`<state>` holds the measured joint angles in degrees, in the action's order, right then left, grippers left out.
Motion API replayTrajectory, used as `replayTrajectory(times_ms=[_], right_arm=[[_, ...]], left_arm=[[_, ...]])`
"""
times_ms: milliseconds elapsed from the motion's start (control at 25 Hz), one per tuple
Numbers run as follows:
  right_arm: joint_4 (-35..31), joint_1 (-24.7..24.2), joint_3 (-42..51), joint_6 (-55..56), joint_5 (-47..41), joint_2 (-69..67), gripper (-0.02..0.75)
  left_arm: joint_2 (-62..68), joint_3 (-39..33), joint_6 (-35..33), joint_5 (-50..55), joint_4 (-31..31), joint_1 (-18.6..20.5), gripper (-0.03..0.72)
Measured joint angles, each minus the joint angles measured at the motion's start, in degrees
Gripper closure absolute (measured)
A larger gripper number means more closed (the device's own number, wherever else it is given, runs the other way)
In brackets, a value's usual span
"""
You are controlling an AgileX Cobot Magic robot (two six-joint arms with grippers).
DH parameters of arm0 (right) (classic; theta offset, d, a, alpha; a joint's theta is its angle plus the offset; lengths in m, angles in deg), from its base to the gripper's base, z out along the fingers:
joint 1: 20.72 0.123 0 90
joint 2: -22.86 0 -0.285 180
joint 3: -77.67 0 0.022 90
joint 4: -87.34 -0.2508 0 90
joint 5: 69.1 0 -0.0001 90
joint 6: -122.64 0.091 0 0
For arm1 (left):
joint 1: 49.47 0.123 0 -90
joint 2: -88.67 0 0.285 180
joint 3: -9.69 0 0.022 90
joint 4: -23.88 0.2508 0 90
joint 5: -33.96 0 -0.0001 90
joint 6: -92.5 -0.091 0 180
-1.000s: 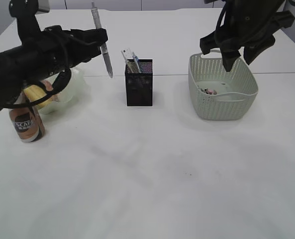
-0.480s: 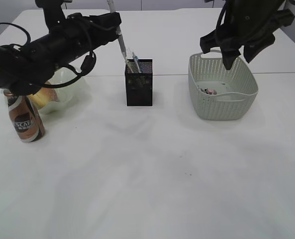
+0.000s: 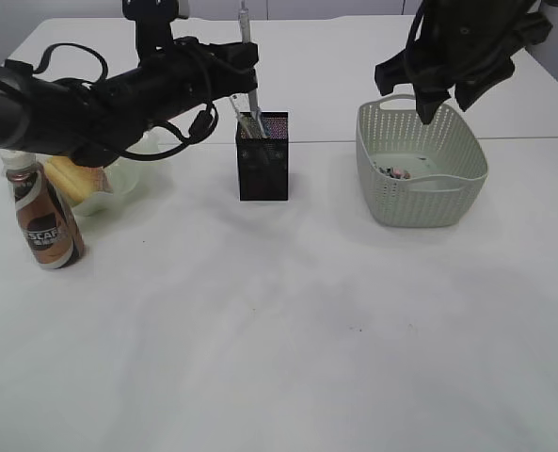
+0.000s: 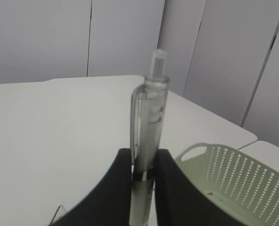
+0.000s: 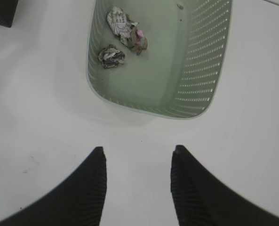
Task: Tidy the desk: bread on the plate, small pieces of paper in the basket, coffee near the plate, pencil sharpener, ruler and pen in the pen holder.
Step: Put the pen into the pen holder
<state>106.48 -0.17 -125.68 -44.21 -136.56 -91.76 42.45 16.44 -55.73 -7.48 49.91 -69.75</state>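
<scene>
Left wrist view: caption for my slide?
Left pincer shut on an upright pen, green basket beyond.

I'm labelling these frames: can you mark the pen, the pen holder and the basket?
pen [image 4: 148, 136]: left wrist view, clear barrel above the jaws.
pen holder [image 3: 263, 165]: exterior view, front mesh wall.
basket [image 3: 420, 202]: exterior view, near outer wall.

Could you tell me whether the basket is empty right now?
Not empty: the basket holds a few crumpled paper scraps near one end.

Pen [image 4: 147, 136] clear glossy plastic; basket [image 3: 467, 179] perforated plastic.
</scene>
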Motion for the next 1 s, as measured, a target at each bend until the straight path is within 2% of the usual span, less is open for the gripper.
replayTrajectory(times_ms=[360, 1000], right_arm=[[1.8, 0.0, 0.0, 0.0, 1.2, 0.0, 0.405], [2.1, 0.0, 0.0, 0.1, 3.3, 0.0, 0.405]], left_arm=[[4.3, 4.9, -0.1, 0.7, 0.0, -0.4, 0.608], [7.6, 4.9, -0.1, 1.6, 0.2, -1.1, 0.601]])
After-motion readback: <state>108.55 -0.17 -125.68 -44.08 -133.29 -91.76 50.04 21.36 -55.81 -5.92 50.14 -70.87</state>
